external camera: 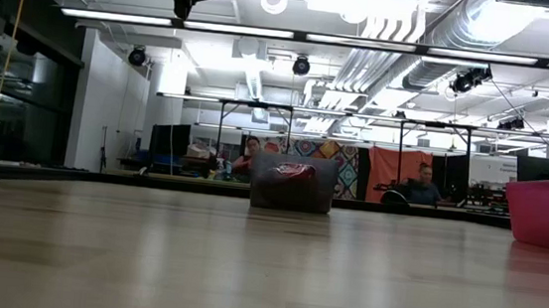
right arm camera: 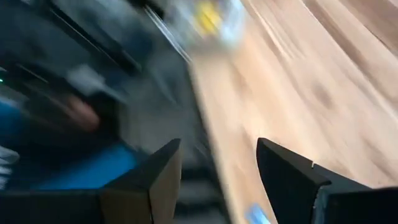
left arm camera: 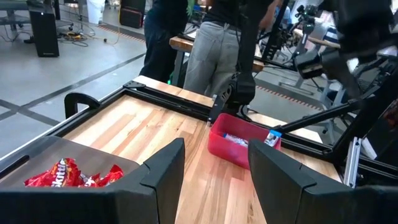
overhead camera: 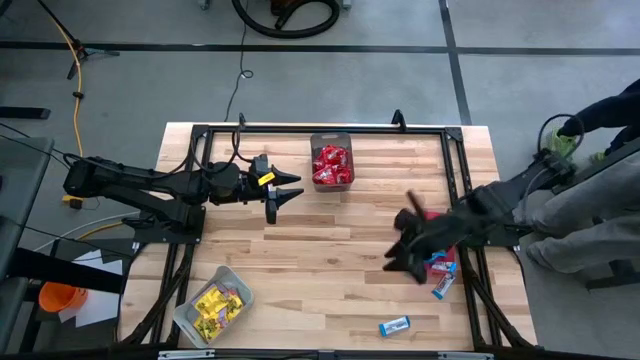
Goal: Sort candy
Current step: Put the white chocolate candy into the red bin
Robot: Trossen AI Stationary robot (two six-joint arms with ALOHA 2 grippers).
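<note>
Here, right gripper [overhead camera: 408,245] hung by red bin [left arm camera: 239,142], jaws spread, empty. Left gripper [overhead camera: 285,196] waited beside mesh bin [overhead camera: 331,140], jaws spread. Loose blue candy [overhead camera: 394,325] lay near front edge. Advice: centre over packet, descend level, pinch across short side.

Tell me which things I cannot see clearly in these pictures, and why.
- Red bin: high view, mostly hidden under the right arm; its contents stay unclear.
- Right gripper: high view, motion blur.
- Yellow candy: right wrist view, smeared by blur.
- Blue-and-white candy: right wrist view, cut by the edge.
- Left gripper: low view, partly cut off by the top edge.
</note>
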